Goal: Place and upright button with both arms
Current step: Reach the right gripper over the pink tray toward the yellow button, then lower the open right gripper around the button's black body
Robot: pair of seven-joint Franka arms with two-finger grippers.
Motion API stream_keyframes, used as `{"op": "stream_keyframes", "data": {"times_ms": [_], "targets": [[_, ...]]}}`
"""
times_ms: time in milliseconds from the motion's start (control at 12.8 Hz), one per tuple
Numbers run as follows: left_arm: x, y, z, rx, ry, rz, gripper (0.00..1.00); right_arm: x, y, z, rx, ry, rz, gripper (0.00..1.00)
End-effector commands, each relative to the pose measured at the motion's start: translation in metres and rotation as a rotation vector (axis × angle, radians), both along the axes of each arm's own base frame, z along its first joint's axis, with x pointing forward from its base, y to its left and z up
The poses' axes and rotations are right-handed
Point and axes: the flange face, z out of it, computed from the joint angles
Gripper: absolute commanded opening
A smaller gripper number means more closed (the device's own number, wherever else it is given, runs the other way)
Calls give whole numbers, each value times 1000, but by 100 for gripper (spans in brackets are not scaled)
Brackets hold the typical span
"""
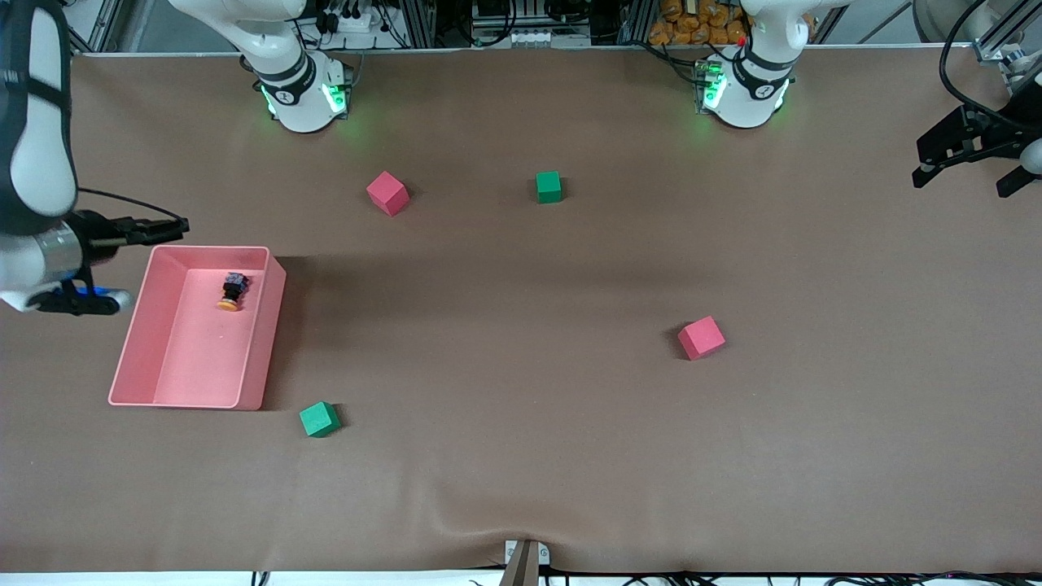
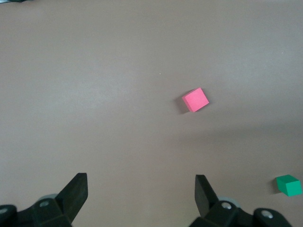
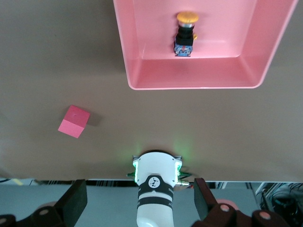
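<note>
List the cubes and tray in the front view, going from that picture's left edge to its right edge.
pink tray → green cube nearer the camera → pink cube near the right arm's base → green cube farther up → second pink cube

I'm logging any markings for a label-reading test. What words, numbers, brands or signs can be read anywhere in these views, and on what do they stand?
No readable words or numbers.
Round emblem on the right arm's base: a mark, not letters that can be read.
Similar round marks on both arm bases in the front view: too small to read.
Button in the pink tray: no legible label.
Cubes, table cloth: no text.
</note>
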Motion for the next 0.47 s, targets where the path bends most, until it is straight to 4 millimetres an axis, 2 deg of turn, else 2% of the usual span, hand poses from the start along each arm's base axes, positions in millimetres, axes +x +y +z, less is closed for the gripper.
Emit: {"op": "stream_keyframes", "data": {"times_ms": [0, 78, 234, 390], "targets": [[-1, -2, 2, -11, 5, -7, 100, -1, 1, -16, 2, -46, -4, 100], [1, 0, -1, -13, 11, -8, 100, -6, 1, -42, -9, -59, -4, 100], [2, 0, -3, -13, 14, -8, 100, -19, 0, -73, -22, -112, -7, 100], [2, 0, -3, -14, 14, -8, 100, -24, -7, -103, -65, -150, 12, 100]]}}
